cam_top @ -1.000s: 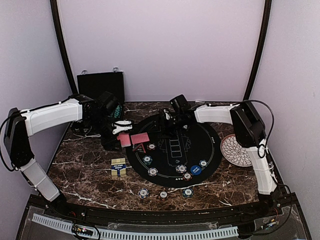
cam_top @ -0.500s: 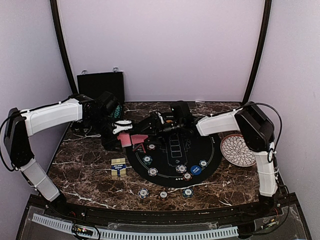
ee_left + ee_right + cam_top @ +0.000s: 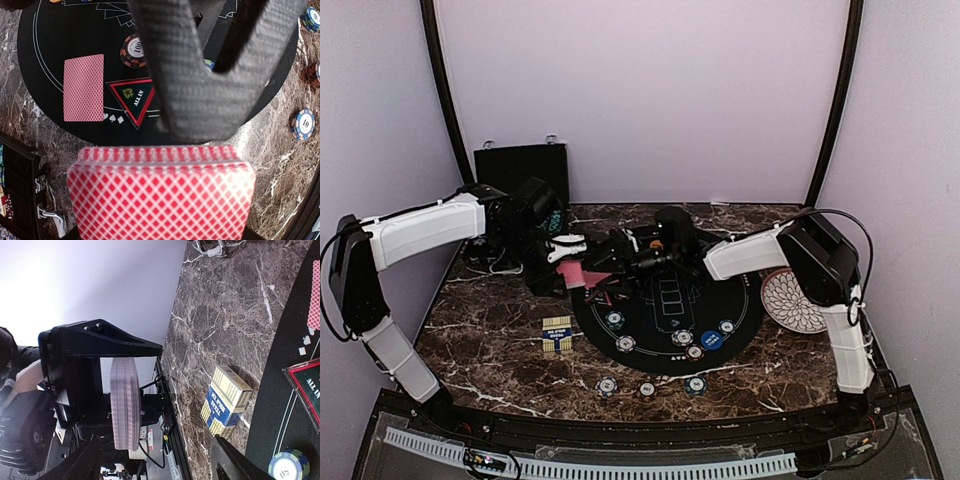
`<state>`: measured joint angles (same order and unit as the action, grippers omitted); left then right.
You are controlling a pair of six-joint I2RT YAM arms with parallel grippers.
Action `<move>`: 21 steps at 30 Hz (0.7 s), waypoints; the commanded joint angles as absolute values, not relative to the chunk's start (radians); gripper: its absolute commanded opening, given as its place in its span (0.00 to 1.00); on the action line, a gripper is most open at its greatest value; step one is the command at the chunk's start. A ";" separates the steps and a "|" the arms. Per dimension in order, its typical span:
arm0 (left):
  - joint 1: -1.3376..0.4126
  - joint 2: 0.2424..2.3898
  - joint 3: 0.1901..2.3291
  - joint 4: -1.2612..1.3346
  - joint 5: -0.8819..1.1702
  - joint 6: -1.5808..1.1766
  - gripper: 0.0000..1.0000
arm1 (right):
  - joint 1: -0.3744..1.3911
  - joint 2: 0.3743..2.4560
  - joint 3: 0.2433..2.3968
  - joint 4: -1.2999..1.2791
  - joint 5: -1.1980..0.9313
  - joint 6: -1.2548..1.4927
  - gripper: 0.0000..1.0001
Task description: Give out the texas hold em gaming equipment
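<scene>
The left gripper (image 3: pixel 567 267) is clamped on a deck of red-backed cards (image 3: pixel 160 200) and holds it above the ten o'clock rim of the round black mat (image 3: pixel 740 290). In the right wrist view the deck appears edge-on, upright between the left jaws.

The right gripper (image 3: pixel 156 447) faces that deck from the mat side. Its fingers (image 3: pixel 232 460) are spread wide with nothing between them, and they are close to the cards but not touching.

Below the deck, a single red-backed card (image 3: pixel 83 87) lies face down on the mat. A green triangular marker with a red border (image 3: pixel 132 97) sits just beside it, and an orange-and-black chip (image 3: pixel 134 50) lies near both.

Off the mat at eight o'clock, a yellow-and-blue card box (image 3: pixel 557 333) rests on the marble table (image 3: pixel 480 340). Several chips dot the mat's near half, and a blue button disc (image 3: pixel 711 340) lies among them at five o'clock. Three more chips (image 3: pixel 647 389) sit in a row on the marble at six o'clock. A white patterned plate (image 3: pixel 790 300) lies at three o'clock, and a black case (image 3: pixel 520 170) stands against the back wall at eleven.
</scene>
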<state>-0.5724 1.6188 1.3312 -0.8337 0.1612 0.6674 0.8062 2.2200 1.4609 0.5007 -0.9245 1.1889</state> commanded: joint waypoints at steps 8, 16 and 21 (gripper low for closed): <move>-0.585 1.628 1.385 -0.844 0.180 0.658 0.08 | 0.835 2.266 1.531 0.582 -0.963 1.243 0.73; -0.587 1.630 1.390 -0.845 0.180 0.658 0.08 | 0.846 2.282 1.551 0.599 -0.977 1.259 0.72; -0.589 1.629 1.397 -0.844 0.186 0.654 0.08 | 0.862 2.333 1.607 0.628 -1.005 1.303 0.65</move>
